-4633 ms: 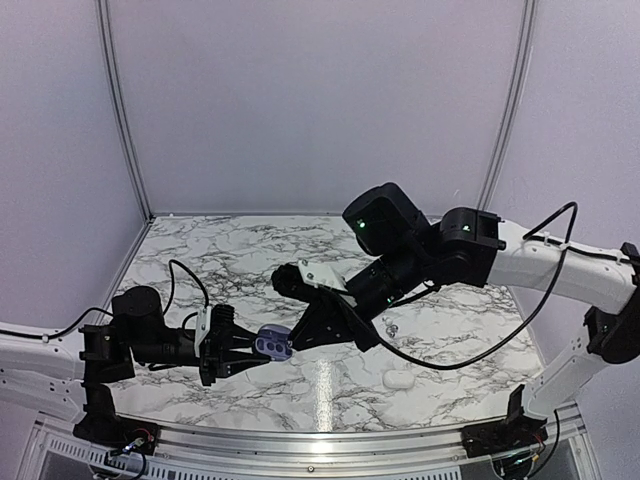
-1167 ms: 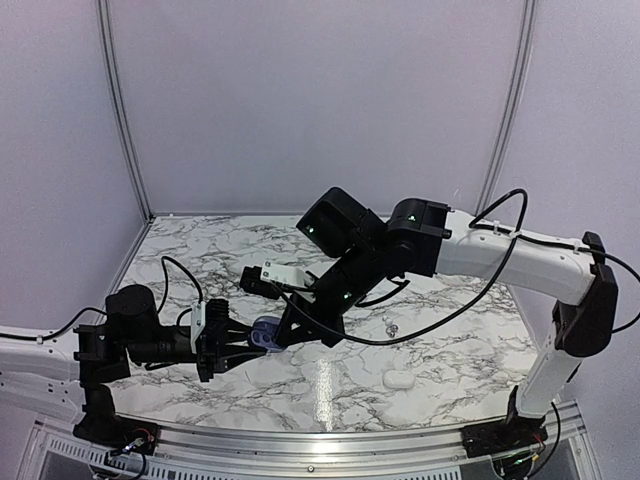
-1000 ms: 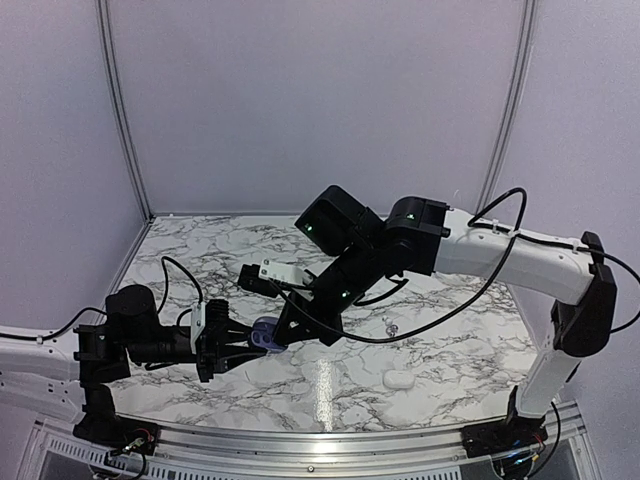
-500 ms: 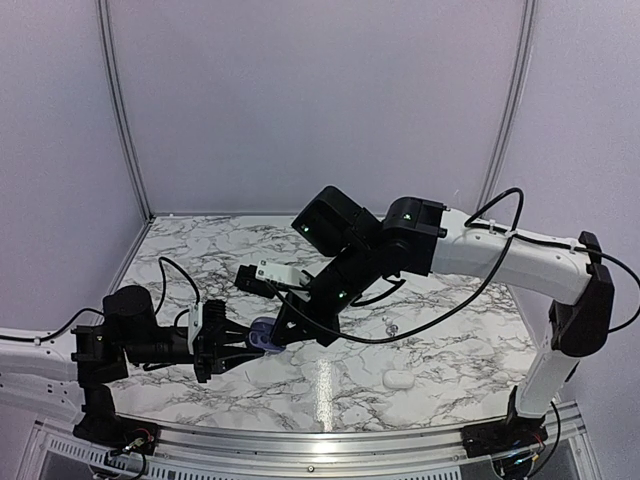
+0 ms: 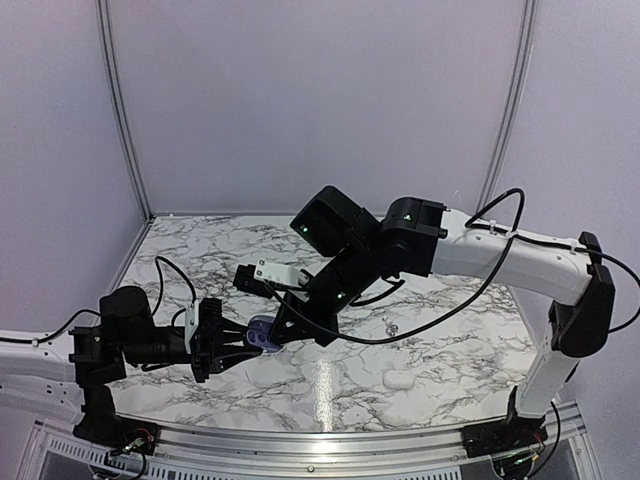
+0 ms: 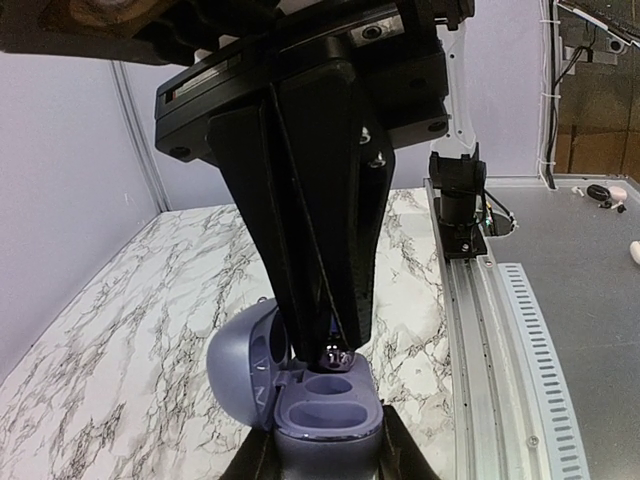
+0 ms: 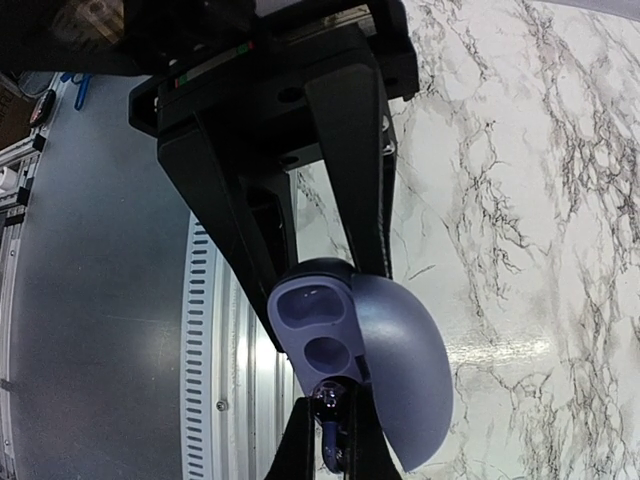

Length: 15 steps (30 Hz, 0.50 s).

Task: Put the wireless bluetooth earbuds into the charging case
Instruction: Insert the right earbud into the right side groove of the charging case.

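Your right claw – pinched narrow on one earbud, held at the rim of a socket | your left claw – clamped around the open charging case, lid swung to 12 o'clock | white case on the desk, at the charging case's 4 o'clock.

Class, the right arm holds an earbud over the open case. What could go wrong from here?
The earbud is pinched only at the very tip of the right gripper, so it may slip before seating. It hangs near a socket's rim in the charging case and might catch there. Pressing down could tilt the case in the left gripper.
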Available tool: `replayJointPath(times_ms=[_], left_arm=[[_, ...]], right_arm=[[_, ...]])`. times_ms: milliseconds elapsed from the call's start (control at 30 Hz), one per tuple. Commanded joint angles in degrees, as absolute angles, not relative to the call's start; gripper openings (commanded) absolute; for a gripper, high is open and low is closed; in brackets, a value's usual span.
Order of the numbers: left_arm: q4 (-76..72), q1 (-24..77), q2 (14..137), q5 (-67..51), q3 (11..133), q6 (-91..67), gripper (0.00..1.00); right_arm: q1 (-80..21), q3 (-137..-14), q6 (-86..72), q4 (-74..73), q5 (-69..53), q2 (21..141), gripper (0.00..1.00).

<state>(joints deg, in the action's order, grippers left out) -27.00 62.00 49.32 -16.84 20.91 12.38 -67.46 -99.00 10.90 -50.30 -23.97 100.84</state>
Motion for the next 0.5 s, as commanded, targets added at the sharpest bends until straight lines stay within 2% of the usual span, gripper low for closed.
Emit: replayJointPath(times_ms=[0, 467], left_arm=[[-31.5, 62.6, 48.9, -18.0, 21.8, 12.0, 0.0], [-31.7, 62.6, 48.8, -17.3, 21.6, 11.7, 0.0]], right_arm=[[-67.7, -101.5, 11.0, -51.4, -20.3, 101.8, 0.0], [-68.0, -102.8, 10.9, -52.3, -18.4, 103.4, 0.01]])
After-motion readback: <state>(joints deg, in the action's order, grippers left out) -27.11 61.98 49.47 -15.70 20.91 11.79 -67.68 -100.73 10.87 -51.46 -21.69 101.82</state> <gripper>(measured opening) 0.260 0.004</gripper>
